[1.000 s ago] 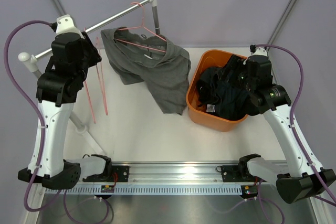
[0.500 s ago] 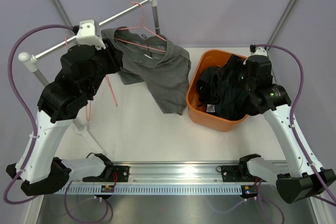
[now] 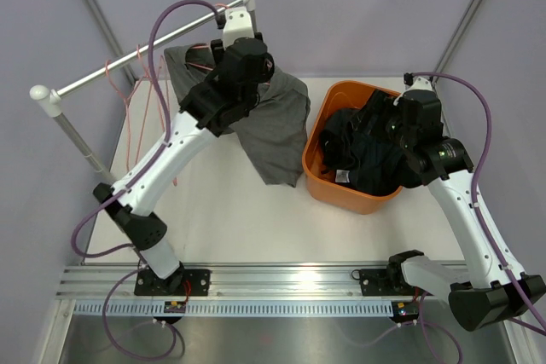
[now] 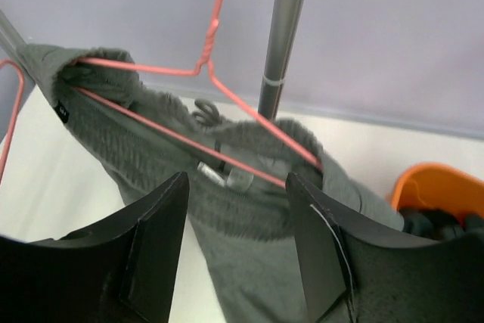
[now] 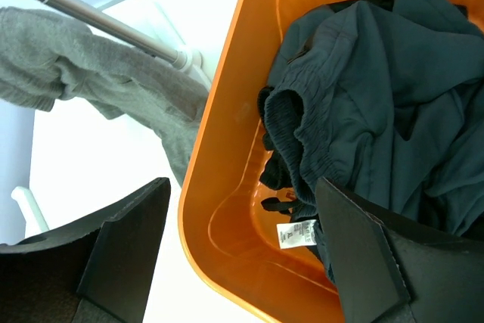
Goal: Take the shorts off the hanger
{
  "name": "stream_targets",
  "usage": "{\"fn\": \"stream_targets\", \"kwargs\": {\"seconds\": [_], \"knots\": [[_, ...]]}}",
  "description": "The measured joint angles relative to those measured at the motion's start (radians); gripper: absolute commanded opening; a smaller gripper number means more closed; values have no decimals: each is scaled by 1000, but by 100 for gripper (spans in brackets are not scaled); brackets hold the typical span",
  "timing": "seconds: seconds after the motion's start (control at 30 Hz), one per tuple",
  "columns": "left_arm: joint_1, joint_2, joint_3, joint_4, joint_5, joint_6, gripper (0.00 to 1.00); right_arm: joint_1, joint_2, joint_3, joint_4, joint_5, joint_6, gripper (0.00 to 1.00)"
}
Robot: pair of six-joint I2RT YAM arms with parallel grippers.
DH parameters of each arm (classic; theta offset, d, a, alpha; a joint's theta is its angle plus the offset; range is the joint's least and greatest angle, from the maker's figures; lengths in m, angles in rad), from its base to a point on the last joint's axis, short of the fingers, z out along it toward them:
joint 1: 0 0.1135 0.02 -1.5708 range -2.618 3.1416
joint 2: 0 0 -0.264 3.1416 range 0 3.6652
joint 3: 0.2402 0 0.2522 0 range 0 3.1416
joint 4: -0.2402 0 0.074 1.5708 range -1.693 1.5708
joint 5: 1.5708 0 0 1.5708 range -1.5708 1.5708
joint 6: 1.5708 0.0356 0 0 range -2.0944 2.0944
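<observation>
White tabletop (image 3: 213,210) and lilac walls, seen from overhead. A silver metal clothes rail (image 3: 102,72) crosses the back left, with a few empty pink wire hangers (image 3: 136,121) dangling from it. The mid-grey soft cloth shorts (image 3: 277,142) hang at the rail's far end, one leg draping down towards a rectangular orange plastic basket (image 3: 317,178). The black and dark navy shorts (image 3: 363,155) lie heaped in that basket. The left arm (image 3: 171,155) reaches up and across to the grey pair, and the right arm (image 3: 456,202) bends over the basket.

From the left wrist, the left gripper (image 4: 236,181) has its jaws parted with nothing between them. Just ahead of its fingertips is the ribbed waistband of the grey pair, hung on a pink wire hanger (image 4: 144,67). The hook rises ahead and above, beside a grey upright post (image 4: 283,28). I see no contact yet.

From the right wrist, the right gripper (image 5: 242,184) is spread wide and empty. The basket is directly beneath it, with the dark cloth below and to the right of its fingers.

To my eye the grey pair is the last one left, and the step in hand is the approach to it. Next, the left gripper should close in and pinch waistband cloth rather than wire. It should then draw the cloth off along the hanger's arm. The light hanger may well swing or lift off the rail.
</observation>
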Motion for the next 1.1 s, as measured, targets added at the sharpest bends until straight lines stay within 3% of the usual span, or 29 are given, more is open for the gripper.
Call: {"fn": "stream_targets", "kwargs": {"seconds": [0.23, 0.57, 0.97, 1.1], "knots": [[53, 175, 237, 57, -135, 24, 59, 0, 0, 0, 0, -22, -25, 88], [138, 219, 243, 63, -166, -3, 58, 0, 14, 31, -3, -39, -45, 89], [159, 285, 262, 63, -132, -44, 56, 0, 14, 41, -3, -45, -58, 89], [158, 256, 201, 91, -114, -57, 57, 0, 13, 41, -3, -45, -63, 89]]}}
